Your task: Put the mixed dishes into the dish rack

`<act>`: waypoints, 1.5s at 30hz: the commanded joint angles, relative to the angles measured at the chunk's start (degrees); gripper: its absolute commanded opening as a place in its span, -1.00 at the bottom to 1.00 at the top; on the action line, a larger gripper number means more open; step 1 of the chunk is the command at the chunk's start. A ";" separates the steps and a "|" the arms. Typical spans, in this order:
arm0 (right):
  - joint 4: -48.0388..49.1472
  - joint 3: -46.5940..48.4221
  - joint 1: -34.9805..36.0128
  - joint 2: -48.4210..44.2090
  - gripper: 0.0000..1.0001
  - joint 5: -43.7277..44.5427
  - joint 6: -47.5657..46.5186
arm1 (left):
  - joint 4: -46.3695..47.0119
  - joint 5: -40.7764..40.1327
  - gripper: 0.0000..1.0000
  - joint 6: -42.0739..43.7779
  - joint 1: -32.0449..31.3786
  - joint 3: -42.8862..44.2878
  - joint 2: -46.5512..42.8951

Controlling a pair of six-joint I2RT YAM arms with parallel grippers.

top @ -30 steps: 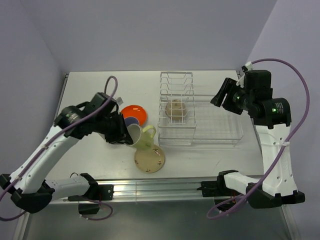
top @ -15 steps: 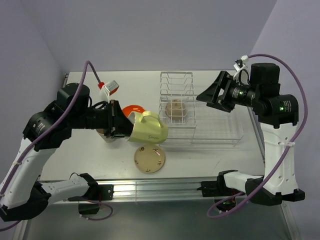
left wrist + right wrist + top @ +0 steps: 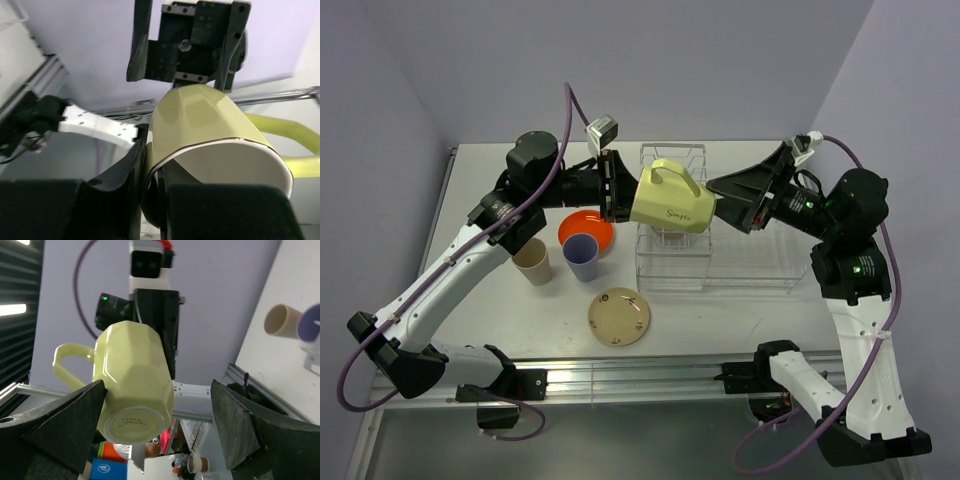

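From above, the left gripper (image 3: pixel 618 193) has its jaws clamped on the rim of the pale yellow-green cup (image 3: pixel 670 200), held on its side in the air over the left part of the dish rack (image 3: pixel 740 262), where the upright slots stand; the cup's handle points up and its base faces the right gripper (image 3: pixel 728 205), whose jaws are spread wide just beside that base, over the middle of the rack; left of the rack on the counter (image 3: pixel 750 310) lie the orange plate (image 3: pixel 586 227), the lavender cup (image 3: pixel 582 256) touching the plate's near edge, and the tan cup (image 3: pixel 532 261) further left; the cream-yellow saucer (image 3: pixel 619 317) sits nearer than the rack's left corner

In the left wrist view, one jaw lies outside the cup's (image 3: pixel 215 135) wall and one inside its mouth, pinching the rim; the right gripper's dark body faces in from beyond the cup

In the right wrist view, the cup's (image 3: pixel 132 375) round base faces the camera between the parted jaws, nearer the left-hand one, handle to the left; whether that jaw touches it I cannot tell; the tan and lavender cups show small at upper right
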 commanded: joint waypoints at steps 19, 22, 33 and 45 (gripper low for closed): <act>23.44 2.55 1.14 -2.98 0.89 -2.62 5.81 | 23.94 -2.97 -1.00 -20.20 0.04 -4.23 -0.95; 21.32 2.48 1.40 -2.98 0.89 -2.45 4.22 | 23.95 -2.09 -1.00 -20.03 0.04 -2.65 0.54; 14.38 5.81 8.87 0.36 0.89 4.84 -1.05 | 19.91 -0.50 -1.00 -15.55 0.12 1.66 4.23; 12.79 6.16 11.86 1.42 0.85 11.26 -2.02 | 17.79 -0.94 -1.00 -13.00 0.12 0.18 2.92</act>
